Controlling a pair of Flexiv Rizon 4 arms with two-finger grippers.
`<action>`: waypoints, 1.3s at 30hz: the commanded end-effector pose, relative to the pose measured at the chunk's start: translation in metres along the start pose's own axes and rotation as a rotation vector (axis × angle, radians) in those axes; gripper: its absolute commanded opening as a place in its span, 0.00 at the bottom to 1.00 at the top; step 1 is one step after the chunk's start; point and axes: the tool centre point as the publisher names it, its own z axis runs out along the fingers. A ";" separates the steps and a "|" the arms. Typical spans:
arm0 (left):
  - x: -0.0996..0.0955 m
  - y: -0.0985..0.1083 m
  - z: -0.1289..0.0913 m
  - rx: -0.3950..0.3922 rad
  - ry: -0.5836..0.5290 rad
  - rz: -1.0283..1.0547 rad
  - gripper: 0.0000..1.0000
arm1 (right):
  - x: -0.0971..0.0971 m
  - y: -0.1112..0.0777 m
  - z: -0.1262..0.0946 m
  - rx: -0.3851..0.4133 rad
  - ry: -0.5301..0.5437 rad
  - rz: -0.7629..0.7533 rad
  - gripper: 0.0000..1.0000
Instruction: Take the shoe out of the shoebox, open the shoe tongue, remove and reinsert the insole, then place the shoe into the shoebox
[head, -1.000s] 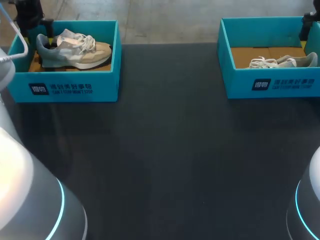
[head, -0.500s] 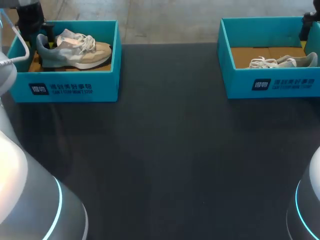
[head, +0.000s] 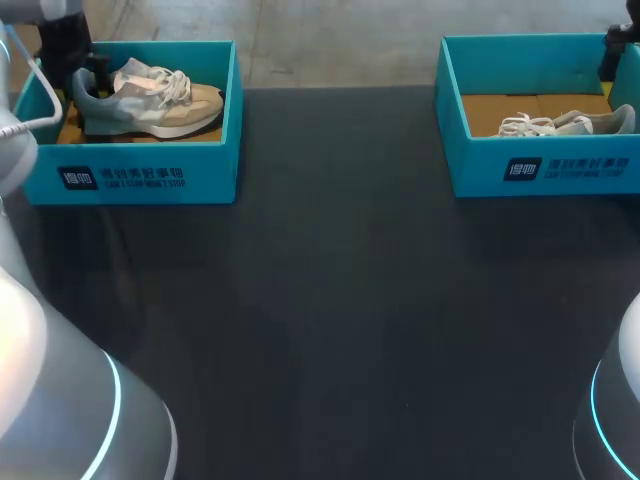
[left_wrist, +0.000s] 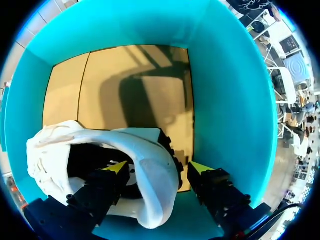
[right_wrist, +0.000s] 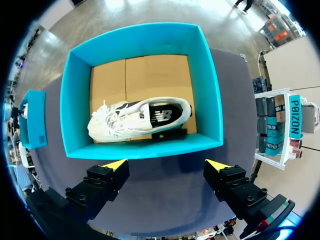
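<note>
A grey and beige sneaker (head: 150, 95) stands upright in the teal shoebox (head: 130, 175) at the table's far left. My left gripper (head: 92, 68) is down in that box at the shoe's heel. The left wrist view has the heel collar (left_wrist: 150, 175) standing between the fingers of the left gripper (left_wrist: 157, 167). One yellow tip is inside the shoe's mouth, the other outside the heel with a small gap, so the jaws are open. My right gripper (right_wrist: 167, 164) hangs open high above the near wall of a second teal box (right_wrist: 145, 150), which holds a white sneaker (right_wrist: 140, 117).
The second box (head: 560, 165) with the white shoe (head: 560, 123) stands at the table's far right. A wide stretch of dark tabletop (head: 330, 300) lies between and in front of the two boxes.
My left gripper has sunk further into the left box toward the shoe's heel, and its fingers have drawn a little closer. The right arm and both shoes have not moved.
</note>
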 end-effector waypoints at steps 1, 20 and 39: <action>0.000 0.012 0.007 0.181 0.004 0.001 0.71 | 0.000 -0.001 0.000 -0.003 0.000 0.001 1.00; -0.002 0.007 0.016 0.192 0.031 0.000 0.37 | 0.000 -0.001 0.000 -0.003 0.000 0.001 1.00; 0.004 -0.003 -0.003 0.166 0.018 0.003 0.00 | 0.000 -0.001 0.000 -0.003 0.000 0.001 1.00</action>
